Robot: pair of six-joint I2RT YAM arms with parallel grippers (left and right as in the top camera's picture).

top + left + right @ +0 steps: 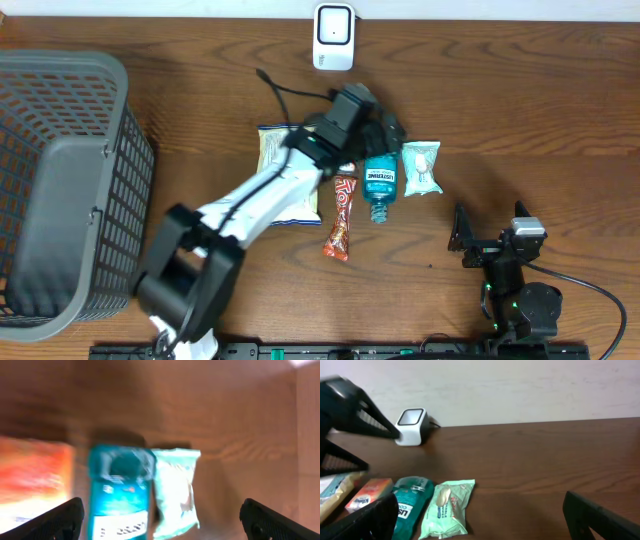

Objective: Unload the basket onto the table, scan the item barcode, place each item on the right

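Several items lie mid-table: a teal mouthwash bottle (pixel 380 185), a pale green wipes pack (pixel 421 167), an orange candy bar (pixel 342 215) and a chip bag (pixel 283 172). The white barcode scanner (pixel 333 37) stands at the far edge. My left gripper (pixel 386 136) hovers open over the bottle's far end. In the left wrist view, the bottle (pixel 120 491) and wipes pack (pixel 175 491) lie below, between the spread fingers (pixel 62 520), blurred. My right gripper (pixel 478 240) rests open near the front right, holding nothing. It faces the wipes pack (pixel 447 507), the bottle (pixel 410 505) and the scanner (pixel 411 425).
A large grey mesh basket (pixel 60 190) fills the left side of the table. The left arm's cable (pixel 290 92) loops out beside its gripper. The right arm's base and cable (pixel 585 290) sit at the front right corner.
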